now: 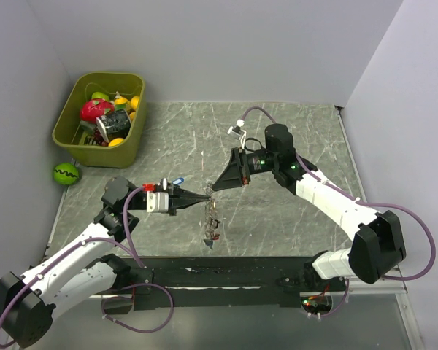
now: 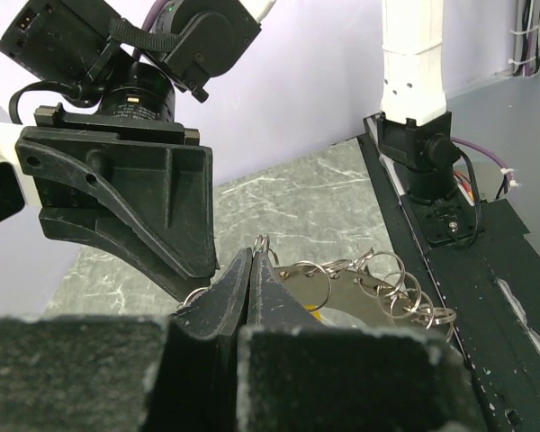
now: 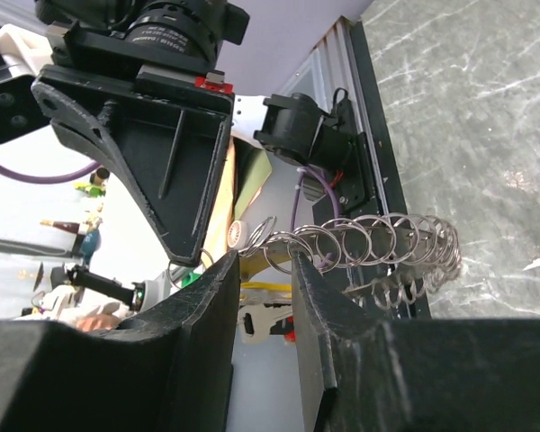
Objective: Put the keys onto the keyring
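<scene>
My left gripper has its jaws pressed flat together on one loop of the keyring, whose linked rings trail away from the fingertips above the table. My right gripper stands tip to tip with it, jaws parted by a narrow gap with an end ring sitting between them; I can't tell whether either finger touches it. The keys dangle at the chain's low end

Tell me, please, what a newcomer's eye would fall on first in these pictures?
The left claw and right claw meet tip to tip above mid-table, a keyring chain of silver rings dangling below them. At the far-left corner sits a green bin of colourful toys.
</scene>
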### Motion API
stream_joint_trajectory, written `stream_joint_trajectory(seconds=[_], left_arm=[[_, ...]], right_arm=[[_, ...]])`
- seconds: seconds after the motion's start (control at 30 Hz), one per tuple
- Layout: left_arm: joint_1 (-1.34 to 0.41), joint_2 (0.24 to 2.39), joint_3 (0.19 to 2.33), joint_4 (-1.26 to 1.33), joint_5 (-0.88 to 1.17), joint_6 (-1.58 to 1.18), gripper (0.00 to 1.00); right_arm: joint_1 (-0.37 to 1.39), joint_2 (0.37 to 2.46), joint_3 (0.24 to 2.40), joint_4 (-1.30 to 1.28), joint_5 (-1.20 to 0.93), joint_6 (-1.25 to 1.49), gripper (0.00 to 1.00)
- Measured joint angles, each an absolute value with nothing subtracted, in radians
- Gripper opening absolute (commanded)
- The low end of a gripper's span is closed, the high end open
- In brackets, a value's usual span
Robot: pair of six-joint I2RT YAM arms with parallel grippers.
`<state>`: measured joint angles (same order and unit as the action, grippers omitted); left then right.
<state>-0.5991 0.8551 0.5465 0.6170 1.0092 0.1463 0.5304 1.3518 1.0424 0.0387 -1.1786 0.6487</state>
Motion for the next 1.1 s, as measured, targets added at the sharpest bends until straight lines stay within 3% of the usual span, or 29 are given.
stream_joint_trajectory(seconds=[0.9,1.1], left_arm=[[-0.599,0.839,0.562,0.556,1.009,0.191,0.01],[-0.599,0.838,0.562,0.561,1.014,0.195,0.01]], right_arm=[[0.484,1.316,1.044,-0.040,-1.094,0.638,0.42],[0.484,1.314,1.019,0.010,-1.116,0.673,0.49]])
